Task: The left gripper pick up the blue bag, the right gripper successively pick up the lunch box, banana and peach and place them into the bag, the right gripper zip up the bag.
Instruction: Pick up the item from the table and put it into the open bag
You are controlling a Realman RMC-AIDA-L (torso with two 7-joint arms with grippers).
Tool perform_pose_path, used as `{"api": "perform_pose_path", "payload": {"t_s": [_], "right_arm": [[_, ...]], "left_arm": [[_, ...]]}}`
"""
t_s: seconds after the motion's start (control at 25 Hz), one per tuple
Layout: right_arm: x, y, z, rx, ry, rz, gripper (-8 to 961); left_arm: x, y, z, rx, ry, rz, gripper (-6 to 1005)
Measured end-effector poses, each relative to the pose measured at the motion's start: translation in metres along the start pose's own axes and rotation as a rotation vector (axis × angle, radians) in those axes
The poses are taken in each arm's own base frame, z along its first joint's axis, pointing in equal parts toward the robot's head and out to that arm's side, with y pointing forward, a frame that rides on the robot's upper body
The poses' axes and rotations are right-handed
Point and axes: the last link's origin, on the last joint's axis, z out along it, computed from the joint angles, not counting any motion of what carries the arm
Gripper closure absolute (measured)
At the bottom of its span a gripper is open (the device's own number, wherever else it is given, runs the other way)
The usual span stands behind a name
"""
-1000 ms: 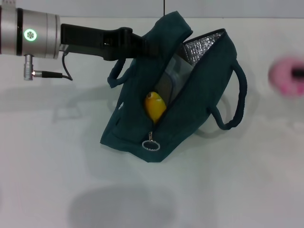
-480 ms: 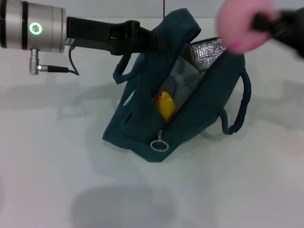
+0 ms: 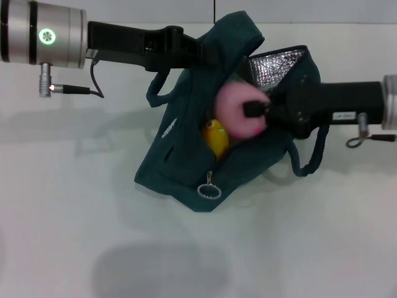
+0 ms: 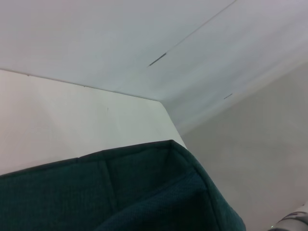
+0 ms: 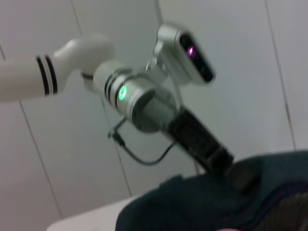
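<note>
Holding the peach (image 3: pixel 239 112), the right tool (image 3: pixel 255 112) reaches leftward into the bag (image 3: pixel 186 161).

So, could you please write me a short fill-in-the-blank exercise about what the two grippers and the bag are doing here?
1. The right gripper holds a pink ____ over the opening of the blue bag.
2. The left gripper holds up the bag by its ____ edge.
3. The yellow fruit already lying inside the bag is the ____.
4. The zipper pull hangs at the bag's near end, so the bag is ____.

Missing words: peach; top; banana; open
</note>
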Motion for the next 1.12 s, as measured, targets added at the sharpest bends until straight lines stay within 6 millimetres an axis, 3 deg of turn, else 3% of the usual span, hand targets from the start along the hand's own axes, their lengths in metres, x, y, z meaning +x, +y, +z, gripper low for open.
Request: {"api": "perform_pose_path", "payload": {"t_s": [0.32, 1.04, 1.12], "right_arm": [[0.009, 0.004, 0.018, -0.046, 0.083, 0.004, 884], [0.013, 0.001, 0.022, -0.016, 0.123, 0.015, 817], [0.011, 0.001, 0.021, -0.015, 0.108, 0.019, 666]], "left_arm": [[-0.001, 0.0, 0.0, -0.001, 0.0, -0.002, 945], [-0.002, -0.001, 0.0, -0.001, 0.001, -0.003, 945], [-0.002, -0.001, 0.0, -0.001, 0.001, -0.004, 945]]}}
